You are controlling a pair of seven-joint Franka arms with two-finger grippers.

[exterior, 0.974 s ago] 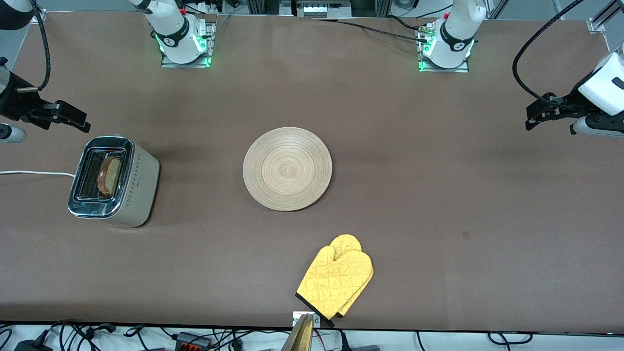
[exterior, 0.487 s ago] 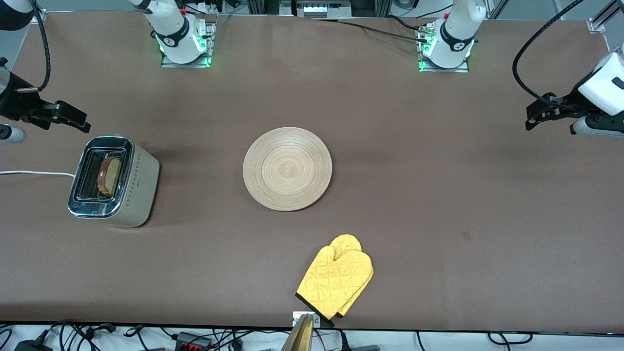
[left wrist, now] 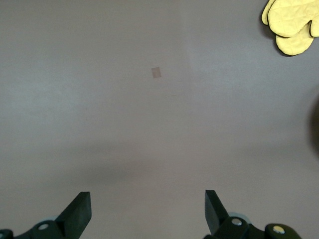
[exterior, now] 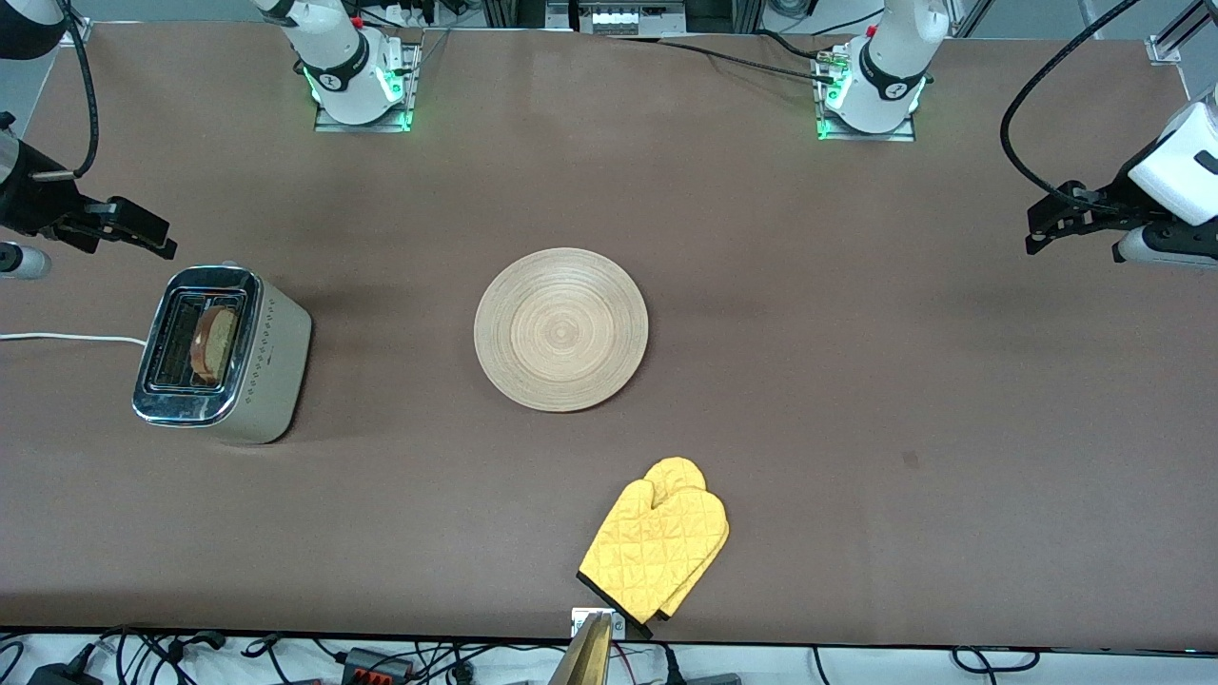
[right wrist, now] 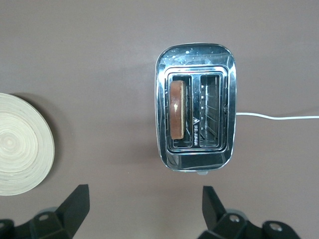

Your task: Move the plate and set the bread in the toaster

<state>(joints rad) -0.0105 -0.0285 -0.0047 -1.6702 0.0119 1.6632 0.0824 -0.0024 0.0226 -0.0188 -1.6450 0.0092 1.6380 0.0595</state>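
Observation:
The light-wood plate (exterior: pixel 561 329) lies empty at the middle of the table; its edge shows in the right wrist view (right wrist: pixel 20 144). The toaster (exterior: pixel 221 354) stands toward the right arm's end, white cord trailing off. The bread (exterior: pixel 215 344) stands in one slot, crust up, also in the right wrist view (right wrist: pixel 177 109). My right gripper (exterior: pixel 143 236) (right wrist: pixel 144 211) is open and empty, raised over the table beside the toaster. My left gripper (exterior: pixel 1047 224) (left wrist: pixel 148 211) is open and empty, raised over bare table at the left arm's end.
A yellow oven mitt (exterior: pixel 657 547) lies near the table's front edge, nearer the camera than the plate; it also shows in the left wrist view (left wrist: pixel 291 25). A small mark (exterior: pixel 910 460) is on the brown table cover.

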